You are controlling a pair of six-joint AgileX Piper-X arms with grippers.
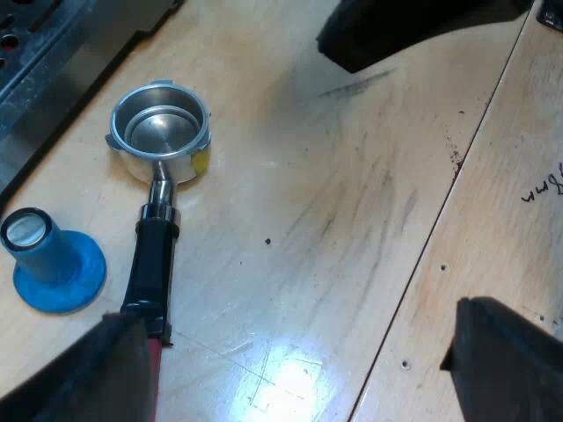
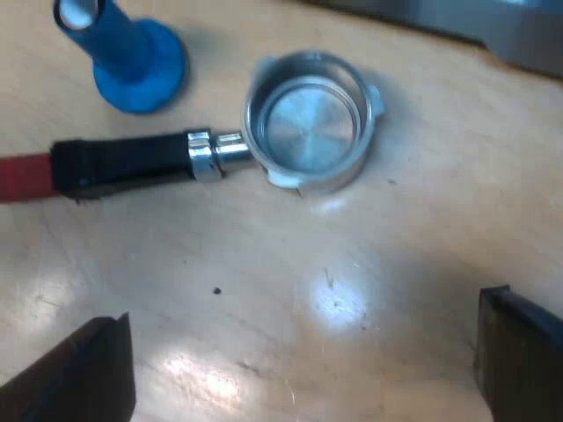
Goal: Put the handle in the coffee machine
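While the holder [image 1: 158,207] lies loose on the table [image 1: 352,220], tamper [image 1: 54,262] at nine o'clock from its six-o'clock handle [image 1: 149,264], you face the pickup step. Left gripper [image 1: 308,369], right gripper [image 2: 299,369]: jaws apart, empty; next, grasp that handle.

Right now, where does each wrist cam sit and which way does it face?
Left wrist view: on the left arm, facing down at the light wooden table; black left fingers open.
Right wrist view: on the right arm, facing down at the same table; black right fingers open.
Both share the round metal holder with black, red-ended handle, the blue tamper beside it, the grey espresso machine.
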